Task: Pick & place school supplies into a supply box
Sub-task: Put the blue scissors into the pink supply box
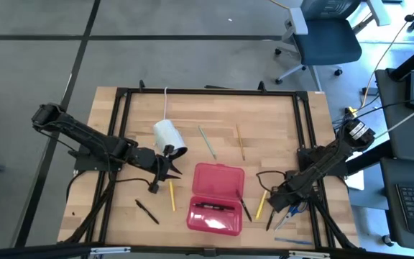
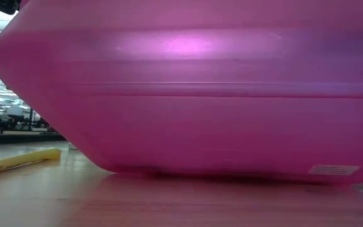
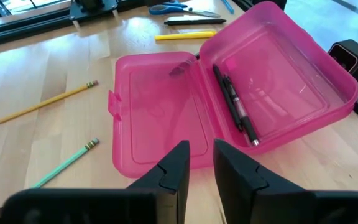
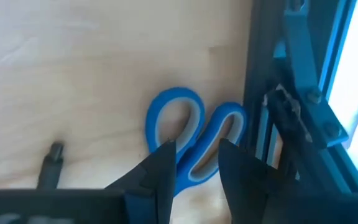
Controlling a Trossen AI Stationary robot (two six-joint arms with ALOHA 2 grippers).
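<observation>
The red supply box (image 1: 218, 178) lies open near the table's near edge, with black pens (image 3: 235, 106) in its deeper half (image 3: 303, 68). My left gripper (image 3: 199, 163) hovers just left of the box, narrowly open and holding nothing. My right gripper (image 4: 194, 163) is open above the blue-handled scissors (image 4: 191, 134), which lie flat on the table by the right frame rail. I cannot tell whether its fingers are down around one handle loop or touch it. A yellow marker (image 1: 261, 203) and a black pen (image 1: 245, 208) lie right of the box.
A white cylinder with a cord (image 1: 169, 137) lies beside the left gripper. A green pencil (image 1: 207, 142) and a wood-coloured pencil (image 1: 241, 142) lie beyond the box. A yellow pencil (image 1: 172, 196) and a black pen (image 1: 147, 211) lie left of it. A dark frame rail (image 4: 291, 93) is close to the scissors.
</observation>
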